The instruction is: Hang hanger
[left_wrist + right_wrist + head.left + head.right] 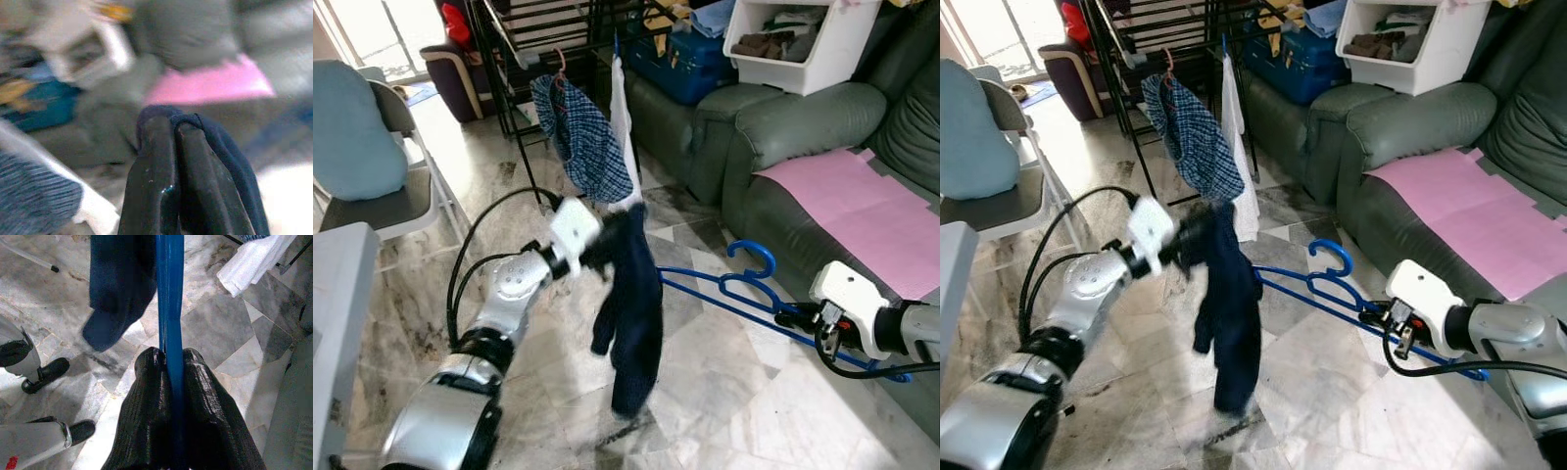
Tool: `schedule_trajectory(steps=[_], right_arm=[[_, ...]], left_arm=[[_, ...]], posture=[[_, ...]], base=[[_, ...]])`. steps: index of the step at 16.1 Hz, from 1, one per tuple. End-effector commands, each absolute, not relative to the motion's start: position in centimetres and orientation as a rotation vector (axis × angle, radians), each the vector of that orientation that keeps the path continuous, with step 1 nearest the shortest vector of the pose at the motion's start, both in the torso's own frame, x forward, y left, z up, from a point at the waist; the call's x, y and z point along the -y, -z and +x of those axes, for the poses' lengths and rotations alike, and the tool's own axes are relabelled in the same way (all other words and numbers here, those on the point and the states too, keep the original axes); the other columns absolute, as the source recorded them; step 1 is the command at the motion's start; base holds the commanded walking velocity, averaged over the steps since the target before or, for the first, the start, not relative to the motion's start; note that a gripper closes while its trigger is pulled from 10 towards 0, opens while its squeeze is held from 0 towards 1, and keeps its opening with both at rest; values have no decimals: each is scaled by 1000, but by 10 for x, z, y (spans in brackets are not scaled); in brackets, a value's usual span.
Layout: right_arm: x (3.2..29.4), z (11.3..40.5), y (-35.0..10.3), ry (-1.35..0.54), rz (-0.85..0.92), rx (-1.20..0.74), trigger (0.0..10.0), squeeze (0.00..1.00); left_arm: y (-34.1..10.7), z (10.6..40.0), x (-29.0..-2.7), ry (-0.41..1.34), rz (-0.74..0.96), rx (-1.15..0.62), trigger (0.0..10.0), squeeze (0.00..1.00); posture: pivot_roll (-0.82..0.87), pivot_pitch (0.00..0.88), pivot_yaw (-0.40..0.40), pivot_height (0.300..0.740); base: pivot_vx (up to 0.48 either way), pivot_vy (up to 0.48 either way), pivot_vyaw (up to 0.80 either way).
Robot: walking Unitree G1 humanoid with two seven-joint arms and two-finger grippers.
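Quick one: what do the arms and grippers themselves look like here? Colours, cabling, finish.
Both arms are silver metal with black joint rings and a white housing at the wrist. The left arm carries a thick black cable looping out from its side; the right arm has a black cable hanging under the wrist. The left gripper and right gripper each have two long, glossy black fingers.

open floor beside sofa

No readable text, label, brand, number or sign on anything in view.
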State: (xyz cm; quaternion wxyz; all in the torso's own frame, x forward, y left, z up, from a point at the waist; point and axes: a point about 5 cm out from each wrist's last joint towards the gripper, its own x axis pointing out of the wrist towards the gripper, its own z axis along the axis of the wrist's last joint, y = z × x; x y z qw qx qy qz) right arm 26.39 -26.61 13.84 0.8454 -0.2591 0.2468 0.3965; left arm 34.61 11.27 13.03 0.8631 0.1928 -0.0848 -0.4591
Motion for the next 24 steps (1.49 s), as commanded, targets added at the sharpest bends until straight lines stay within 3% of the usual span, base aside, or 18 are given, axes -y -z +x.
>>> schedule_trajectory(steps=[1,5,9,13,16,19,21,24], right_arm=[[269,264,-142,-829,-572,-509,10000,0],[270,266,-145,-814,-534,-482,10000,0],[263,266,-134,-839,-453,-488,10000,0],[254,267,-126,-862,-391,-484,10000,0],[259,266,-122,-827,-415,-498,10000,0],[274,294,-140,-553,-473,-339,10000,0],[270,295,-167,-622,-371,-235,10000,0],[280,277,-180,-782,-337,-328,10000,0]], left_arm=[[-136,342,-118,1060,510,192,10000,0],[-164,344,-130,1122,648,278,10000,0],[-212,347,-115,1100,703,540,10000,0],[-231,341,-102,1121,732,681,10000,0],[-231,344,-104,1104,770,680,10000,0],[-219,348,-112,1088,795,608,10000,0],[-209,350,-117,1077,824,556,10000,0],[-204,352,-122,1070,851,517,10000,0]], posture=[[-129,0,72,740],[-121,0,69,740],[-112,0,56,740],[-101,0,52,740],[-101,0,54,740],[-106,0,56,740],[-105,0,58,740],[-105,0,58,740]], base=[[0,0,0],[0,0,0],[0,0,0],[0,0,0],[0,0,0],[0,0,0],[0,0,0],[0,0,0]])
